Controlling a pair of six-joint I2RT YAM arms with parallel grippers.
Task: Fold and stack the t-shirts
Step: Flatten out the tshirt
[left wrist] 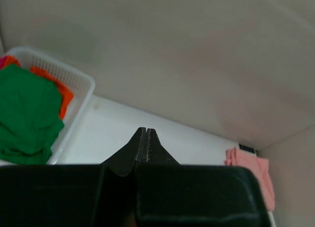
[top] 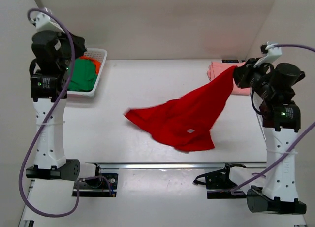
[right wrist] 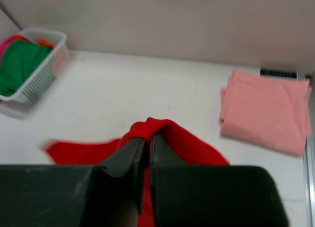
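A bright red t-shirt (top: 187, 117) stretches from the middle of the table up to my right gripper (top: 239, 72), which is shut on one bunched corner (right wrist: 150, 127) and holds it raised. Most of the cloth still lies on the table. A folded salmon-pink t-shirt (top: 220, 73) (right wrist: 266, 110) (left wrist: 251, 170) lies at the back right, just behind the raised corner. Green (top: 81, 75) (left wrist: 27, 111) and orange (left wrist: 61, 91) t-shirts sit in the basket at the back left; a bit of magenta (right wrist: 9, 44) shows there too. My left gripper (left wrist: 146, 133) is shut and empty, held up near the basket.
The white lattice basket (top: 98, 54) (right wrist: 47, 69) stands at the table's back left corner. A metal rail (top: 162, 165) runs along the near edge between the arm bases. Walls close in the back and both sides.
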